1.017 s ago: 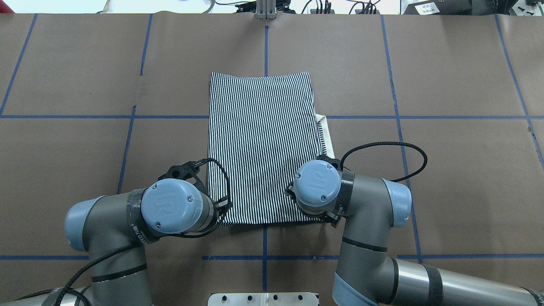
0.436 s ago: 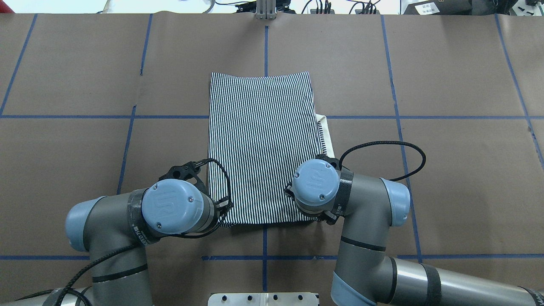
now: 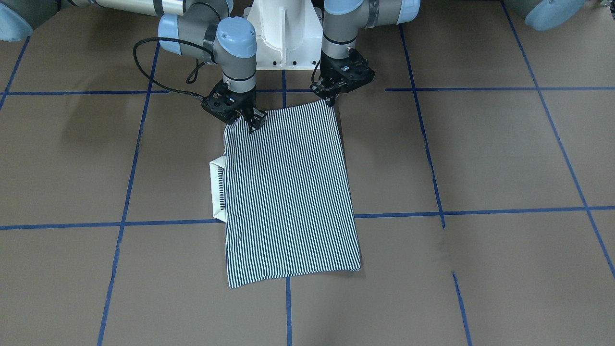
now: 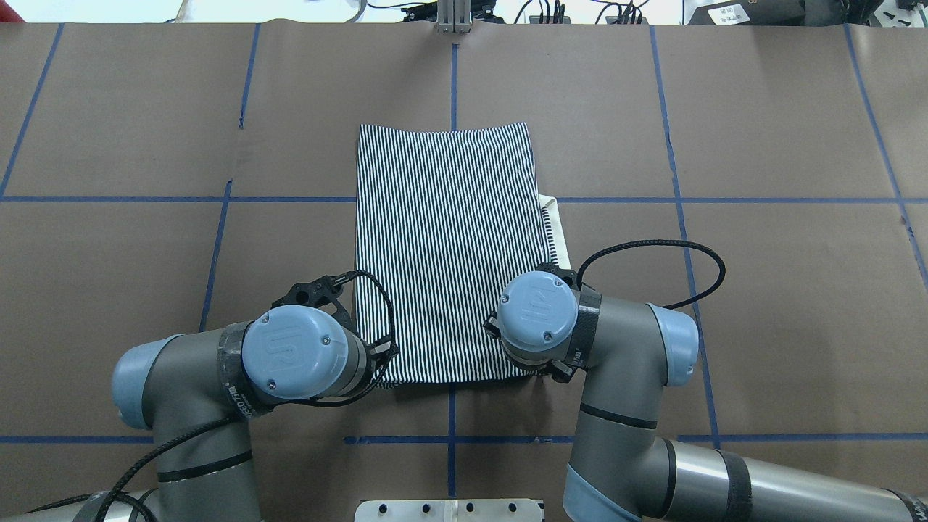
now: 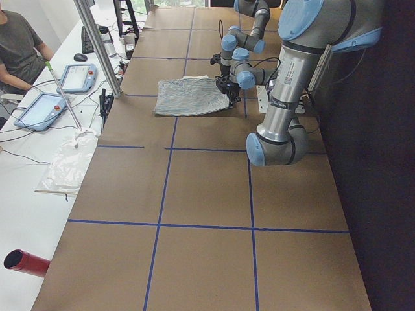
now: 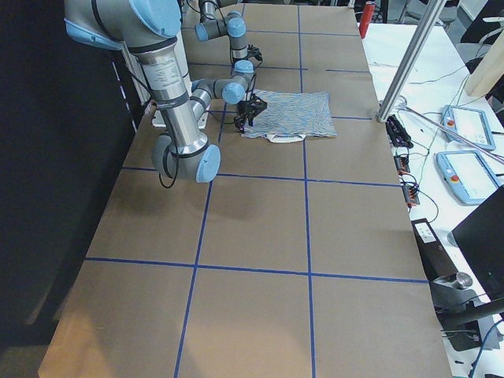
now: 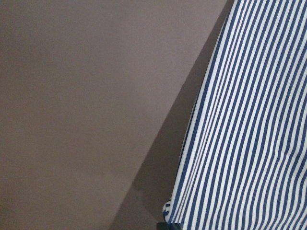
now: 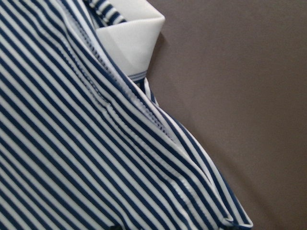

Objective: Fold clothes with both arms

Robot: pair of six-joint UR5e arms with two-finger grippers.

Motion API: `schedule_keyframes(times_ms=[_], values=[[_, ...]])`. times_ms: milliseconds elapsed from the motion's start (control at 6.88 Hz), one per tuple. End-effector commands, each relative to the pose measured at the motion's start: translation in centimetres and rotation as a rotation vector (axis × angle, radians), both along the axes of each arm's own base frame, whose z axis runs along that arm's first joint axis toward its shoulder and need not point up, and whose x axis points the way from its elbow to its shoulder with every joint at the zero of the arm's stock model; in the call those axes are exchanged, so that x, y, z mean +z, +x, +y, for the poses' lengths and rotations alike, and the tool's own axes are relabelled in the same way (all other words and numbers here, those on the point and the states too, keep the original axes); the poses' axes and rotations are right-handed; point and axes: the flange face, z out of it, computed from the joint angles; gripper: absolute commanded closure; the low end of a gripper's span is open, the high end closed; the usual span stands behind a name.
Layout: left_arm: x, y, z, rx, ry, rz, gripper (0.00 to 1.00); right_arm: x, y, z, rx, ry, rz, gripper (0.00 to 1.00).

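One folded navy-and-white striped polo shirt (image 4: pixel 446 246). Two black tools, left tool (image 3: pixel 331 98) and right tool (image 3: pixel 252 121), are at its corners, the left pinching and the right still closing, barely shifted since earlier.

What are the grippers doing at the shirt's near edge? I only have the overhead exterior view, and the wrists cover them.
Observer: The front-facing view shows the right gripper at one robot-side corner of the shirt and the left gripper at the other.
Operator: Closed?
Observer: Only the left looks pinched shut on the fabric, with the fingertips together at its corner; the right is still closing.
Operator: Edge off the table yet?
Observer: The left wrist view shows a dark shadow band on the paper beside the striped edge, so the edge looks slightly raised there.
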Motion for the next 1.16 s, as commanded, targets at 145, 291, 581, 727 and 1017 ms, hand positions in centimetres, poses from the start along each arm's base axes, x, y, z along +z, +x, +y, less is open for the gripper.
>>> schedule_keyframes(times_ms=[145,291,581,727,1017], values=[[0.0,0.0,0.1,0.001,0.000,0.000,1.00,-1.0,0.0,-0.1,0.003,0.008,-0.015,1.00],[0.1,0.0,0.0,0.000,0.002,-0.002,1.00,-1.8,-0.2,-0.3,0.013,0.017,-0.023,1.00],[0.0,-0.1,-0.2,-0.003,0.002,0.001,1.00,-2.3,-0.1,-0.3,0.017,0.023,-0.032,1.00],[-0.3,-0.3,0.0,-0.001,0.003,0.007,1.00,-2.7,0.2,-0.3,0.024,0.026,-0.044,1.00],[-1.2,-1.2,1.0,0.010,0.013,0.030,1.00,-3.9,2.0,0.5,0.028,0.045,-0.075,1.00]])
